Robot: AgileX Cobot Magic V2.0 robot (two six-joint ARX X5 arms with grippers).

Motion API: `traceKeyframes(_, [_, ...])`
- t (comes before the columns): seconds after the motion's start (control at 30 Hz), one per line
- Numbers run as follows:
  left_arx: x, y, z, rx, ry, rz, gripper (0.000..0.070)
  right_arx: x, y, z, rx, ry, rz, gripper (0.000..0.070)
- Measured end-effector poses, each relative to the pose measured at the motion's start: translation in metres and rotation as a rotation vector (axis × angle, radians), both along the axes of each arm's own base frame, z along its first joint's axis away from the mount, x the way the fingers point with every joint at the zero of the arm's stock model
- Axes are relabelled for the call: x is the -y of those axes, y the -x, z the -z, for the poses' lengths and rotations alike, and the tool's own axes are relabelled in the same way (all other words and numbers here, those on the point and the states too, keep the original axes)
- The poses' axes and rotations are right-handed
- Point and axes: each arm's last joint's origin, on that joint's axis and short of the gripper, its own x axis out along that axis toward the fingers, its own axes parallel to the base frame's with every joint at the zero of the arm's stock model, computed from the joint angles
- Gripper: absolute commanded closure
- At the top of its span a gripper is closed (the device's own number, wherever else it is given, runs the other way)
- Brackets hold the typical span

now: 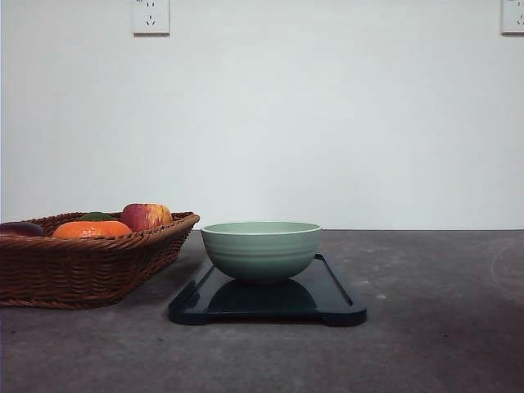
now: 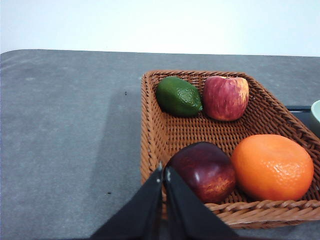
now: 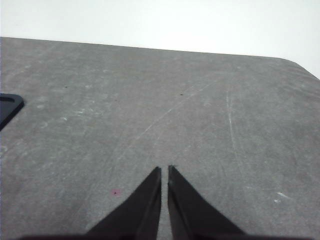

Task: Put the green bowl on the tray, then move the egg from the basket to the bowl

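A plain white wall (image 1: 327,123) rises behind the counter (image 1: 426,327), whose dark grey surface is mottled and faintly scratched. Two white electrical outlets are set high on the wall, one toward the left (image 1: 151,16), another at the right edge (image 1: 513,16). The light is soft and even.

bowl (image 1: 261,250) on tray (image 1: 270,296) | basket (image 1: 82,266) left of tray | fruit in basket
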Motion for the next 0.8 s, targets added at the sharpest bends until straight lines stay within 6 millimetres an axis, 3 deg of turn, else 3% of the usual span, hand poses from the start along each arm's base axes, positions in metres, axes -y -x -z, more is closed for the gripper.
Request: traceKeyframes(0.8, [0.0000,0.0000,0.0000,0.000,0.000,0.000,0.0700,0.0000,0.0000,0.0000,0.000,0.000,0.000,0.0683])
